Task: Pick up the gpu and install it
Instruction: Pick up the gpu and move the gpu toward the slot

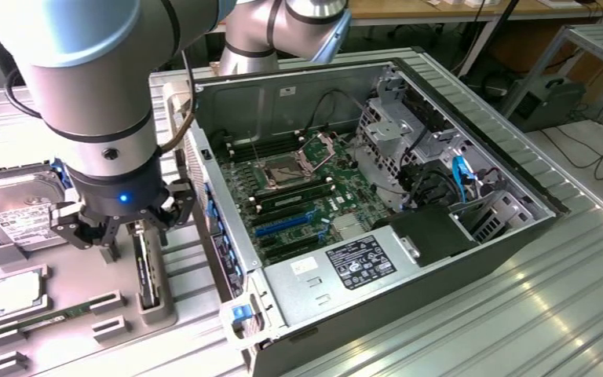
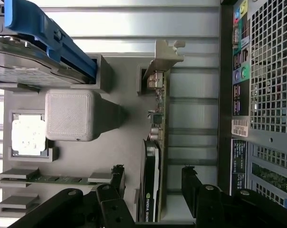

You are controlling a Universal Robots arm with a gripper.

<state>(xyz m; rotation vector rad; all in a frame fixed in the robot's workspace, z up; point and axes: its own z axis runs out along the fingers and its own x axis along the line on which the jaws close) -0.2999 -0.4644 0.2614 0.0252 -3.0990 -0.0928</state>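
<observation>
Over the tray point(image 1: 82, 349), the gripper point(image 2: 153, 183) was recorded hanging just above the gpu point(image 2: 155, 142). The gpu was seated on edge in its tray holder, well outside the case point(image 1: 280, 94), with its bracket point(image 2: 165, 52) at the end away from the gripper.

The fingers point(image 2: 117, 183) were spread, one on each side of the card's fan end. A gap was visible on both sides, so nothing was gripped.

The hard drive point(image 1: 13, 212), CPU point(image 1: 19, 290) and memory stick point(image 1: 56, 318) were noted lying elsewhere on the same tray, apart from the gripper.

Inside the case, the blue slots point(image 1: 286, 224) on the board were seen unoccupied.

Progress, as judged: the gripper was lined up astride the card and no more than that. The grasp was not yet made, the card was not lifted, and the install was wholly outstanding.
</observation>
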